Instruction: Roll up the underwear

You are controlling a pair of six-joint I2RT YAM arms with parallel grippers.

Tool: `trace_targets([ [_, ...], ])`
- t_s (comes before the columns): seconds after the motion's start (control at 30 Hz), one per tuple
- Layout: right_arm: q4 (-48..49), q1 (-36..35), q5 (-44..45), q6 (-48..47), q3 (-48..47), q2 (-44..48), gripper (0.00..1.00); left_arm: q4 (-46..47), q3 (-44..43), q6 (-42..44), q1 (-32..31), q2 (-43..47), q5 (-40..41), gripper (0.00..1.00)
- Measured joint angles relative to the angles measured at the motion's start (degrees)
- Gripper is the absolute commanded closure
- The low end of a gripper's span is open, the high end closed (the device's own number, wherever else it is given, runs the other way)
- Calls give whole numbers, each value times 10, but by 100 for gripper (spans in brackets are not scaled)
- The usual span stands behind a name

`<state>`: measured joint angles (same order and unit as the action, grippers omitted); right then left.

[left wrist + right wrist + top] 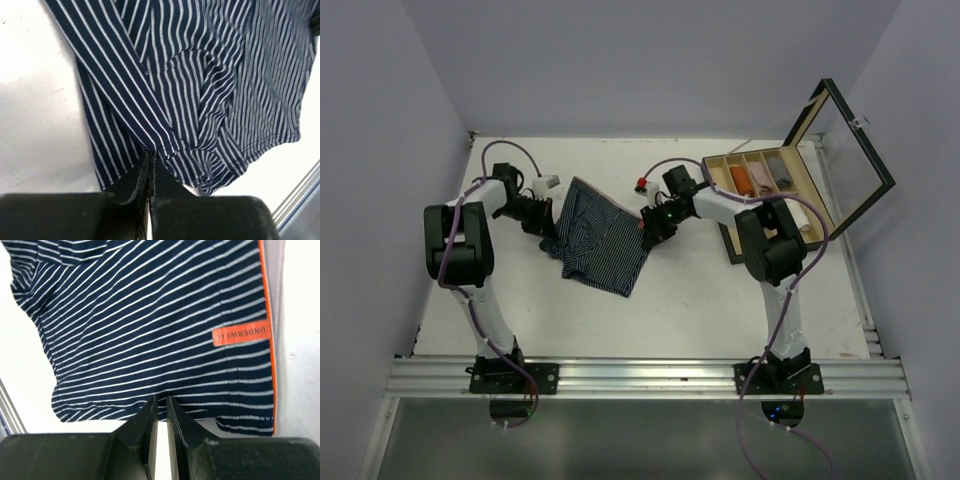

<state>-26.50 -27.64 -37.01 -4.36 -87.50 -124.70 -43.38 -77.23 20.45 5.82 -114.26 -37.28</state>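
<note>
The navy underwear [595,240] with thin pale stripes lies spread and rumpled on the white table between my two arms. My left gripper [548,232] sits at its left edge. In the left wrist view the fingertips are pressed together on a fold of the striped cloth [210,75], so that gripper [151,156] is shut on it. My right gripper [648,228] is at the right edge. In the right wrist view its jaws [161,400] stand a narrow slit apart, closing around the hem of the underwear [150,325] below an orange label [241,333].
A compartmented wooden box [820,210] stands at the back right with its glass lid [850,150] raised, and several small rolled cloths lie in its slots. The table's metal front rail [640,378] runs along the near edge, and walls close in on the left, back and right.
</note>
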Motion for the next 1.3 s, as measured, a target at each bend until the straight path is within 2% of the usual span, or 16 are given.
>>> trace_targets([
  [0.2, -33, -9, -26, -29, 11, 3, 87, -12, -26, 10, 10, -3, -25, 100],
  [0.4, -88, -16, -73, -67, 54, 23, 89, 7, -150, 17, 76, -57, -14, 100],
  [0.53, -142, -37, -101, -115, 76, 30, 87, 41, -222, 15, 104, -105, 15, 51],
  [0.67, -214, -67, -134, -163, 84, 33, 84, 69, -250, 5, 104, -125, 24, 48],
  [0.77, -233, -70, -148, -169, 88, 61, 82, 89, -198, 25, 100, -89, 2, 50],
  [0.93, -190, -33, -149, -146, 85, 137, 86, 67, -47, 100, 79, 50, -44, 52],
  [1.07, -156, -12, -125, -148, 75, 124, 89, 39, 43, 154, 28, 154, -78, 55],
  [1.17, -134, -14, -108, -148, 90, 88, 91, 30, 78, 170, -19, 170, -90, 58],
  [1.3, -116, -16, -114, -131, 141, 61, 92, 22, 109, 167, -49, 132, -88, 60],
])
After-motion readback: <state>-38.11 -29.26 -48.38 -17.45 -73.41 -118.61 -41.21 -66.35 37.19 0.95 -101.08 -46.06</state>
